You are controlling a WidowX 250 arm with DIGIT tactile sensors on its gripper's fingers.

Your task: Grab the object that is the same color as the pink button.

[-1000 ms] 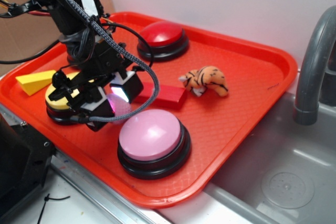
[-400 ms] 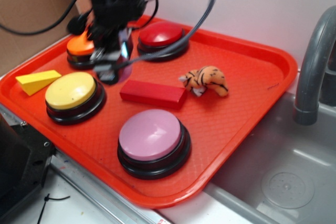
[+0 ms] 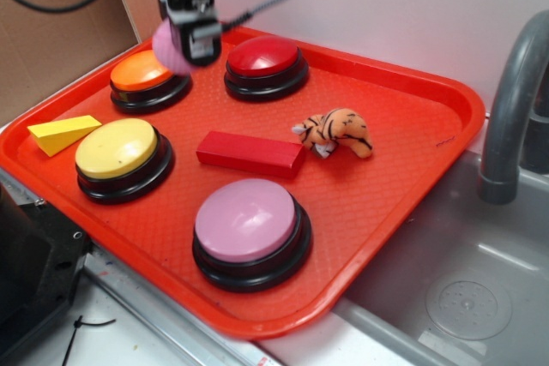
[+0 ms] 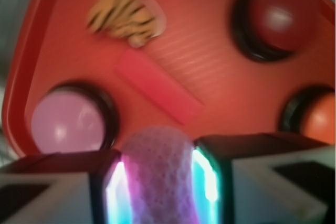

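The object, a small light-pink dimpled ball (image 4: 157, 174), sits squeezed between my two glowing fingers in the wrist view. From outside the ball (image 3: 169, 45) shows as a pink round at the gripper (image 3: 184, 43), which is shut on it and raised above the tray's back left, over the orange button (image 3: 148, 80). The pink button (image 3: 249, 222), a big light-pink dome on a black base, stands at the tray's front; in the wrist view the pink button (image 4: 68, 121) lies at lower left, far below.
The red tray (image 3: 403, 169) also holds a red button (image 3: 265, 63), a yellow button (image 3: 120, 154), a red block (image 3: 250, 153), a toy tiger (image 3: 337, 130) and a yellow wedge (image 3: 62, 133). A sink (image 3: 463, 289) with a grey faucet (image 3: 513, 100) lies to the right.
The gripper rose from low beside the yellow and pink buttons, carrying the pink ball up and back towards the orange button.
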